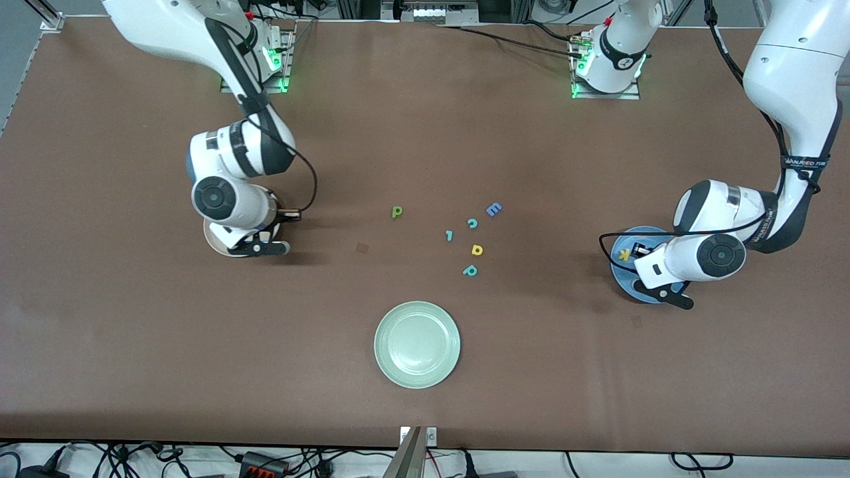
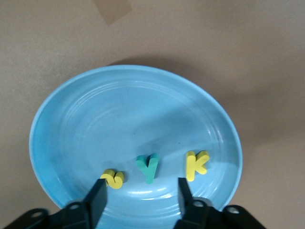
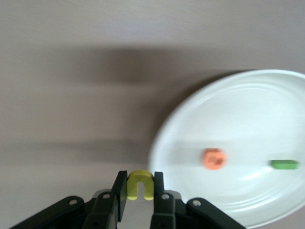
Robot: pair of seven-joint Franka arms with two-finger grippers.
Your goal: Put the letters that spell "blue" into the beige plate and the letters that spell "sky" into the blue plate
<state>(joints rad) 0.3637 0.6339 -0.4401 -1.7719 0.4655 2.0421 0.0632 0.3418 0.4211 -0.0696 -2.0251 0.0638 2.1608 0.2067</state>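
The left gripper (image 2: 138, 200) is seen over the blue plate (image 2: 71, 124) with its fingers spread and nothing between them. In this plate the yellow "s" (image 2: 113, 179), the teal "y" (image 2: 148, 167) and the yellow "k" (image 2: 196, 165) are already lying side by side, so the word "sky" is judged complete.

The right gripper (image 3: 139, 193) is pinching the yellow "u" (image 3: 140, 185) and is held just at the rim of the beige plate (image 3: 190, 124). Inside that plate the orange "e" (image 3: 214, 159) and the dark-green "l" (image 3: 284, 164) are found. The "u" is not yet released into it.

The olive-green "b" (image 1: 397, 212) is left on the table (image 1: 425, 119), between the two plates. It is judged to be the last letter to be collected after the "u".

The blue "E" (image 1: 493, 210), the teal letters and the yellow "a" (image 1: 477, 249) are lying close together farther toward the left arm's end, and the pale green plate (image 1: 417, 312) is nearer to the camera; these are not needed.
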